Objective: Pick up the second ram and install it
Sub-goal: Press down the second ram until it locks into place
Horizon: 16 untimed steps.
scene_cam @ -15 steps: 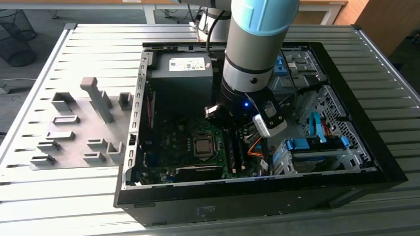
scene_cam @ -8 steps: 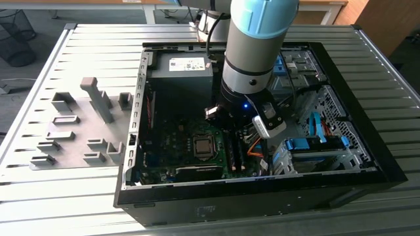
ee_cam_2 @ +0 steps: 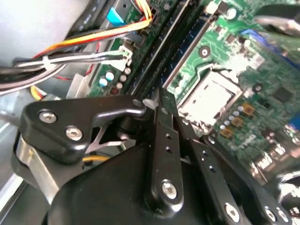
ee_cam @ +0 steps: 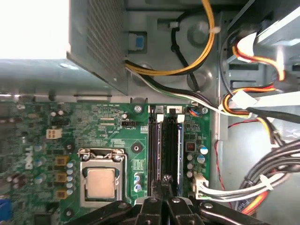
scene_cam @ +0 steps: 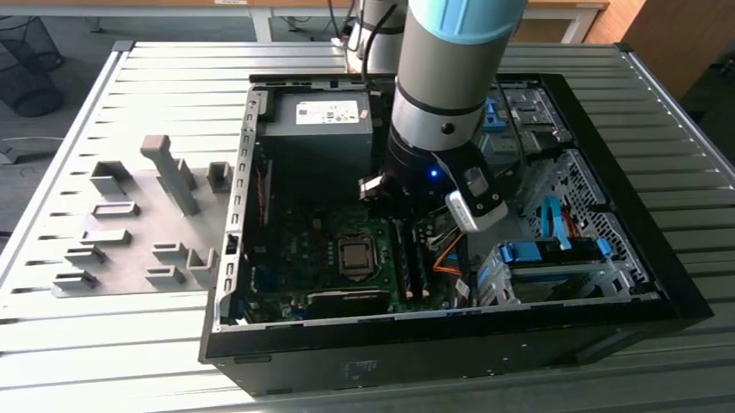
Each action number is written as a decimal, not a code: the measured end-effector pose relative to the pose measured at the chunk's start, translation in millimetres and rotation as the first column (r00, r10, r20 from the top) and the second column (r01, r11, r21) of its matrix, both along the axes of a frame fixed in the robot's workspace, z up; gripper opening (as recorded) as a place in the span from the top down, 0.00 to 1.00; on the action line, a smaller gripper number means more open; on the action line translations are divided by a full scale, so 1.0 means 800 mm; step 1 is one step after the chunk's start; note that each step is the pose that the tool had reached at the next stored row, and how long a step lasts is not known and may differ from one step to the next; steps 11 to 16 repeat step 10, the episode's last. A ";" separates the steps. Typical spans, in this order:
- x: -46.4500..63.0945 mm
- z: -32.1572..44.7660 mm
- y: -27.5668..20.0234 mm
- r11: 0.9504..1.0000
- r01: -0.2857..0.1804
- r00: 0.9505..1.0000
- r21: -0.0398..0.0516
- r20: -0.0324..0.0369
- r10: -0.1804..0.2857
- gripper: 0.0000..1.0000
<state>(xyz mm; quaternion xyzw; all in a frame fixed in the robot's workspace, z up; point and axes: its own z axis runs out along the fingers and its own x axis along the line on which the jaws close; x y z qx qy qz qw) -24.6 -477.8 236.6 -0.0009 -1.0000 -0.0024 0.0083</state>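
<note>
My gripper [ee_cam: 166,183] hangs low inside the open computer case [scene_cam: 643,301], with its black fingers [ee_cam_2: 161,122] shut tip to tip. The tips sit right over the two long memory slots [ee_cam: 166,140] beside the processor socket [ee_cam: 101,180] on the green motherboard [scene_cam: 305,237]. Thin sticks stand edge-on in those slots [scene_cam: 411,271], running away from the fingertips. I cannot tell which of them is the second ram, nor whether the tips touch it. Nothing shows pinched between the fingers.
Bundled cables [ee_cam: 253,112] in yellow, orange, black and white run close beside the slots. The grey power supply [scene_cam: 316,129] fills the case's far corner. Blue drive-bay clips [scene_cam: 540,254] sit at the exterior view's right. A grey fixture plate [scene_cam: 138,224] lies left of the case.
</note>
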 end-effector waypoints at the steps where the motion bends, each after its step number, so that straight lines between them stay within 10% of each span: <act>1: 0.000 0.0020 0.0000 1.000 0.000 1.000 0.000 0.000 0.000 0.89; 16: 0.000 0.0044 0.0000 1.000 0.000 1.000 0.000 0.000 0.000 0.89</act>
